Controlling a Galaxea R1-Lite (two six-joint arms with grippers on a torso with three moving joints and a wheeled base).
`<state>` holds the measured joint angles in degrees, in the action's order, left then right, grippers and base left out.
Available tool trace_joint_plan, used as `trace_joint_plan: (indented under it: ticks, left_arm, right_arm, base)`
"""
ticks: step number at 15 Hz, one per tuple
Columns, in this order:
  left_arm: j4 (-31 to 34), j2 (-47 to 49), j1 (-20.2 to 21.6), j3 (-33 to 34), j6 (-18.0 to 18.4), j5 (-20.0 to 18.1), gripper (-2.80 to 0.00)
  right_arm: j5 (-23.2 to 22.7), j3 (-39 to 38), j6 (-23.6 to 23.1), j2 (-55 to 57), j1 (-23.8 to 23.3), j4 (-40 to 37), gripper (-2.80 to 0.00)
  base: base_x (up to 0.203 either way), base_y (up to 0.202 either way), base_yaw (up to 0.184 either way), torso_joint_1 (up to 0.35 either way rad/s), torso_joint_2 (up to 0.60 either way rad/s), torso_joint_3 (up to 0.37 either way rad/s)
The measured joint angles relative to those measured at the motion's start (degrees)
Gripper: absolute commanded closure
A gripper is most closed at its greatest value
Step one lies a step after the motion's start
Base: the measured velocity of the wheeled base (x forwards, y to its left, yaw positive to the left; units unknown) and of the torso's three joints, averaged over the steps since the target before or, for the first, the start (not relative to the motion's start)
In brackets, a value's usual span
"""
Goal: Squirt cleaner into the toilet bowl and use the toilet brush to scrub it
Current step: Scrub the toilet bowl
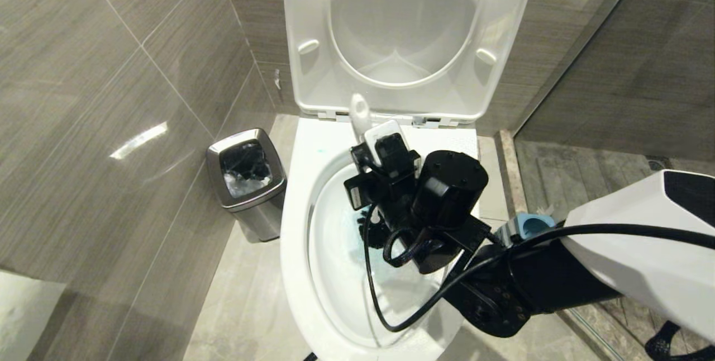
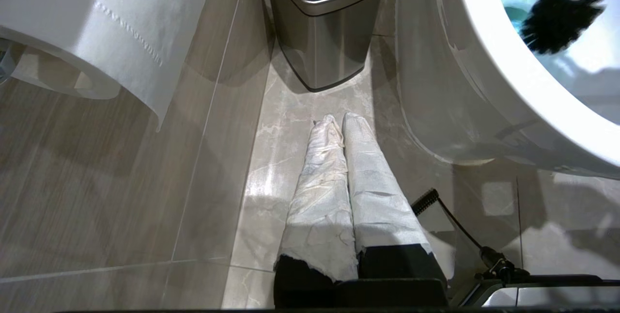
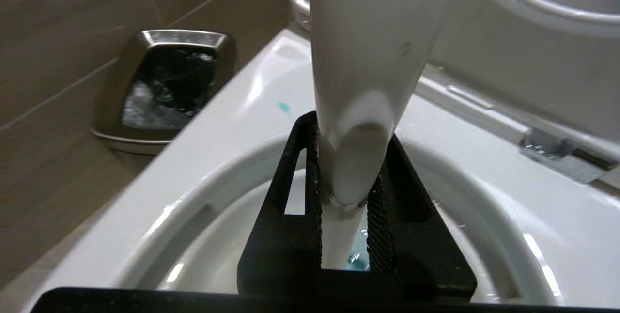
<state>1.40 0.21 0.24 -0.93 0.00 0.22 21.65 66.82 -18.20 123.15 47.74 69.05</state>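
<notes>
the right gripper (image 3: pixel 345 216) pinches the toilet brush (image 3: pixel 368 61), bristles down in the toilet bowl (image 1: pixel 296 193) with blue cleaner (image 2: pixel 514 15). steel bin (image 1: pixel 246 182) sits close beside it. left gripper (image 2: pixel 339 126) pressed together over bare floor

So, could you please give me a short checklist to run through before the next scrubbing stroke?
1. Right hand shut on the brush handle: ok.
2. Bristle head inside the bowl: ok.
3. Cleaner in the bowl: ok, blue tint beside the bristles.
4. Seat and lid raised clear: ok.
5. Rim clean: not ok, a teal spot sits on it.
6. Left hand parked by the floor near the bin, shut: ok.
</notes>
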Motion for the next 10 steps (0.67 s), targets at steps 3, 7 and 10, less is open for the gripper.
trace_joint_plan:
  ticks: [3, 7, 10]
  left_arm:
    - [0.0, 0.0, 0.0, 0.0, 0.0, 0.0, 0.0]
    - [0.0, 0.0, 0.0, 0.0, 0.0, 0.0, 0.0]
    - [0.0, 0.0, 0.0, 0.0, 0.0, 0.0, 0.0]
  right_arm:
    - [2.0, 2.0, 2.8, 2.4, 3.8, 0.0, 0.0]
    - [2.3, 12.5, 3.0, 7.5, 5.5, -0.8, 0.0]
    - [2.0, 21.9, 2.6, 11.1, 4.5, -5.0, 0.0]
  base:
    - [0.0, 0.0, 0.0, 0.0, 0.0, 0.0]
    - [0.0, 0.0, 0.0, 0.0, 0.0, 0.0]
    - [0.0, 0.0, 0.0, 0.0, 0.0, 0.0]
